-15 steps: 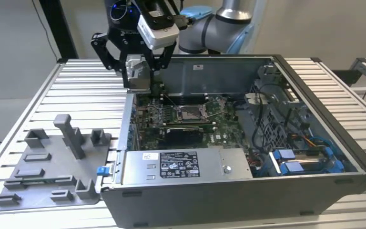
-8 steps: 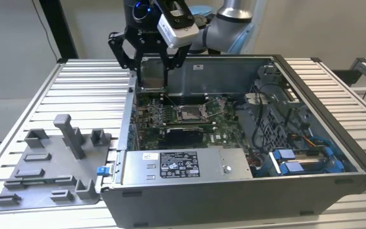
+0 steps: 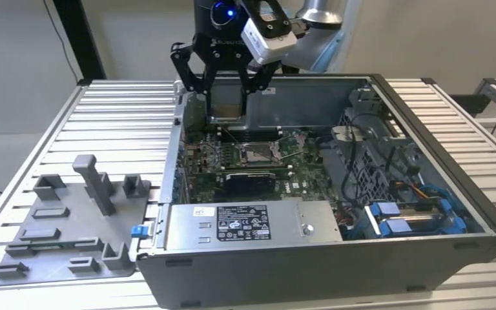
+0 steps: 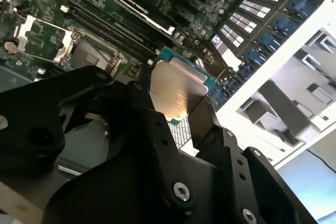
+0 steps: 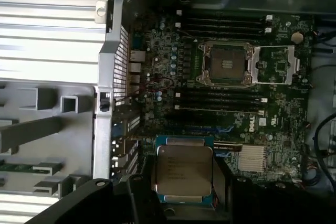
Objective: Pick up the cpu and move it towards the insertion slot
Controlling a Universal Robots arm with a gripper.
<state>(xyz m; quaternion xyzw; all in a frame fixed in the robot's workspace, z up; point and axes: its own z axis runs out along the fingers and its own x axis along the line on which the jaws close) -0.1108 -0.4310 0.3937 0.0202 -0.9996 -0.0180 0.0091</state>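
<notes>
I find the gripper [image 3: 225,115] clamped on the cpu [image 5: 184,174], with the jaws pressing two opposite edges. The cpu hangs in the air above the motherboard [image 5: 278,129], near the slot [image 5: 227,64] but not touching it. The slot stands open, its frame plate swung aside. The grey fixture tray [image 3: 67,245] lies well apart from the slot, outside the case [image 3: 230,268].

Black pincer [image 3: 225,108]; cpu [image 5: 184,174] silvery-beige, teal-rimmed; slot [image 5: 226,64] silver-framed, tan-grey centre, on green motherboard [image 5: 278,124]; table [image 3: 119,116] white, ribbed; fixture [image 3: 59,239] plain grey; case [image 3: 317,271] dark grey; clips [image 3: 386,210] blue.
</notes>
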